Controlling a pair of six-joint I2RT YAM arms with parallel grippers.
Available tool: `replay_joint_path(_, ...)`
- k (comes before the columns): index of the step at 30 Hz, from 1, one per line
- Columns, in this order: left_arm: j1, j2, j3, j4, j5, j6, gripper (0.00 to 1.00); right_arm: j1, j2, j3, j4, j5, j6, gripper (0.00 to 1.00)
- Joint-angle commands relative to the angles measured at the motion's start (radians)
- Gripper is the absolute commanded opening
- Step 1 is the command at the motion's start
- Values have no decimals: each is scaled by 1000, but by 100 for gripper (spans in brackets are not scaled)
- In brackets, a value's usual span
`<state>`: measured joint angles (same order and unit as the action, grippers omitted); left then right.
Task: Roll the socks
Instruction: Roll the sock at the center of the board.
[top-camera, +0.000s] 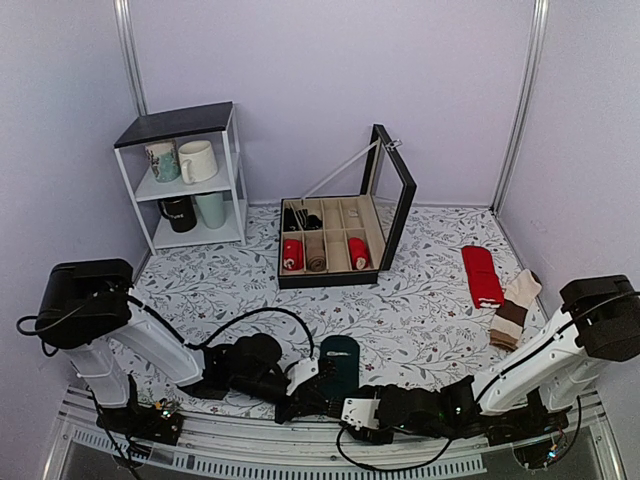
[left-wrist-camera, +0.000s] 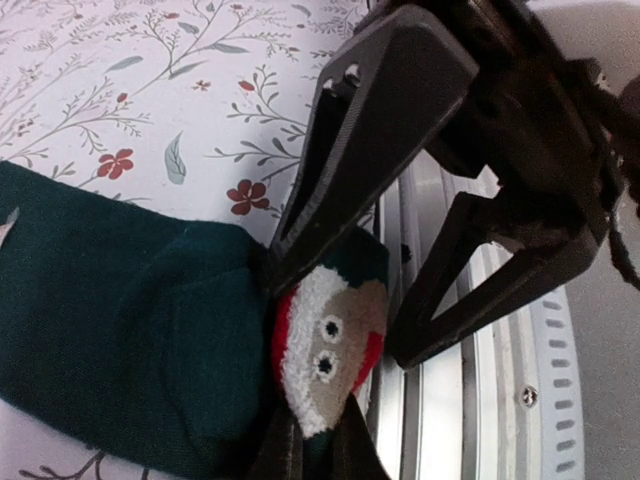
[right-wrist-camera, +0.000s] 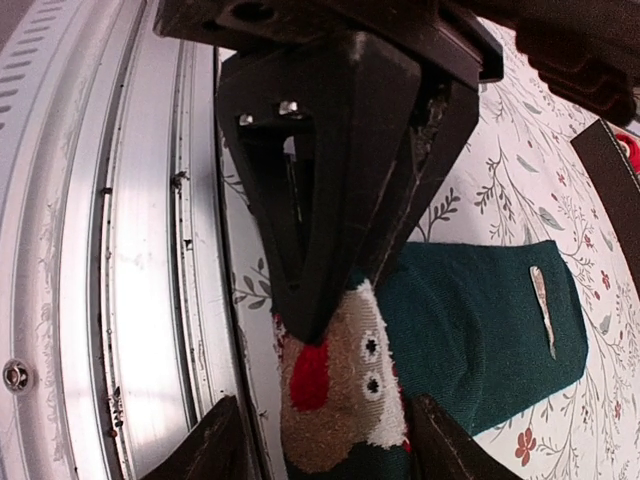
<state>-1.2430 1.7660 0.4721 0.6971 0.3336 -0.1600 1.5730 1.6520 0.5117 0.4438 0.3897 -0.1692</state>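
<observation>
The left gripper (right-wrist-camera: 322, 300) is clenched on the near, face-patterned end of the socks (right-wrist-camera: 480, 320). The right gripper (left-wrist-camera: 350, 305) straddles that same end from the opposite side, jaws apart. The left arm (top-camera: 160, 345) and right arm (top-camera: 520, 370) lie low along the near edge of the table (top-camera: 430, 310), wrists meeting head-on. The socks lie flat, extending away from both grippers.

Matt knitted socks (left-wrist-camera: 110, 330), brushed-metal rail (right-wrist-camera: 150, 250)

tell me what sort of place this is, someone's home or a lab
Most likely a robot test cell dressed like a home: bare lilac wall panels on metal posts, an aluminium rail along the near edge, and props like a shelf of mugs and a sock organiser box.
</observation>
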Motion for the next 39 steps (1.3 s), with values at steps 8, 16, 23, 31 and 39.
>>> replay_joint_path(8,10,56,-33,-139,2,-15,0,1,70,5,-91,-20,71,36)
replay_joint_path(16,6,-78,-35,-134,-101,62,29,-41,37,-44,-81,-132,207,0)
replay_joint_path(23,-22,-259,-78,-99,-205,218,47,-191,-9,-111,4,-491,317,0)
replay_joint_path(31,-67,-212,-59,-76,-221,370,49,-298,131,-61,-6,-762,406,0)
replay_joint_path(39,-133,-113,-32,-67,-376,373,51,-334,191,-39,-13,-838,428,0)
